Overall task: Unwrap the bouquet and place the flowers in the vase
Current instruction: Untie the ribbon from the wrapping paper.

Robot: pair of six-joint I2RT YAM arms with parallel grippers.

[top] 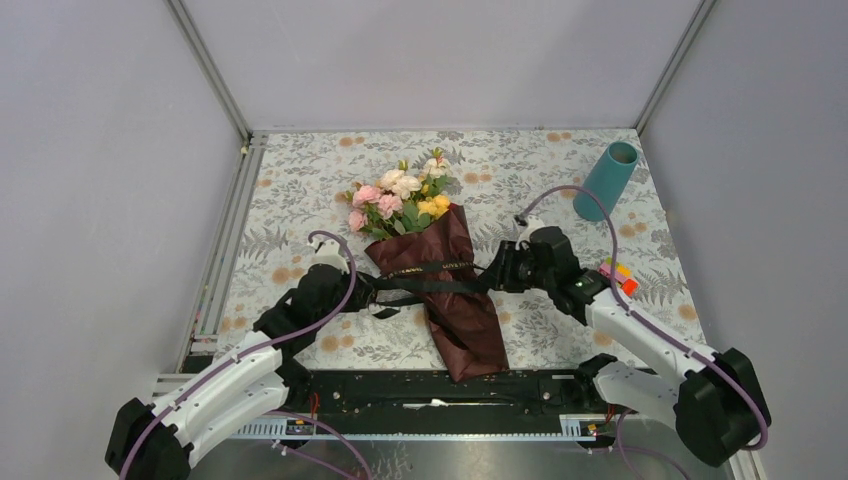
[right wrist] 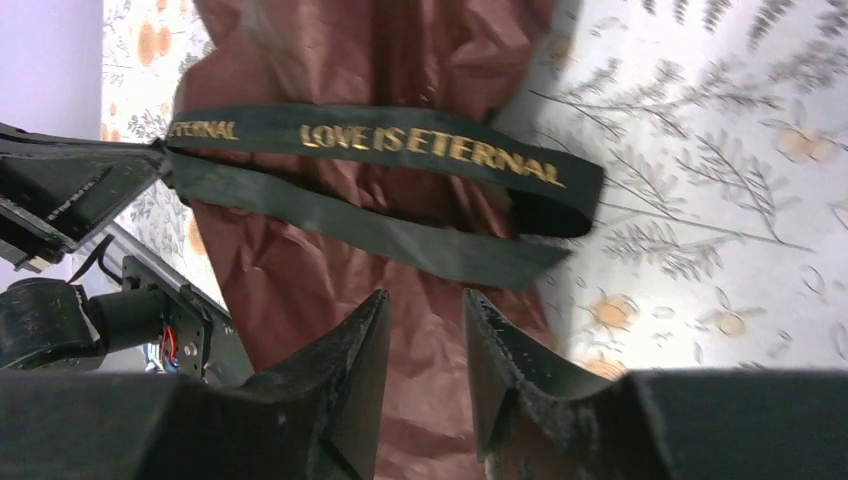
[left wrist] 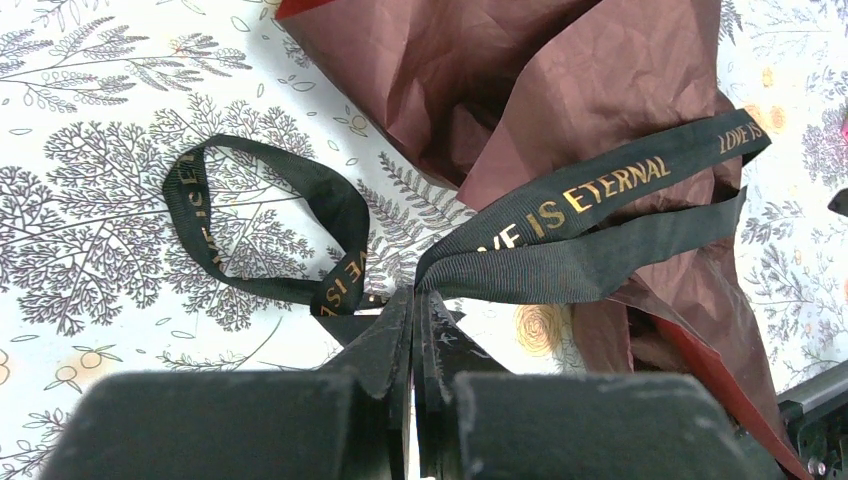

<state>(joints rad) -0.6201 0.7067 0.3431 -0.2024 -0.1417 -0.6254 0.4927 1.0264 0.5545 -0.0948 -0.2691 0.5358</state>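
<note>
The bouquet [top: 455, 310] lies in the middle of the table in dark maroon paper [left wrist: 480, 80], with its pink, cream and yellow flowers [top: 400, 195] pointing to the far side. A black ribbon [top: 435, 286] with gold lettering crosses the wrap. My left gripper [left wrist: 415, 297] is shut on the ribbon [left wrist: 570, 270] just left of the wrap, and a loose loop lies further left. My right gripper [right wrist: 427, 300] stands open over the paper [right wrist: 300, 270], a little short of the ribbon [right wrist: 400, 140], with nothing between its fingers. The teal vase [top: 610, 178] stands at the far right.
A small multicoloured block toy [top: 618, 275] sits by the right arm's wrist. The black rail [top: 440, 390] runs along the table's near edge, under the wrap's lower end. Grey walls close in the table on three sides.
</note>
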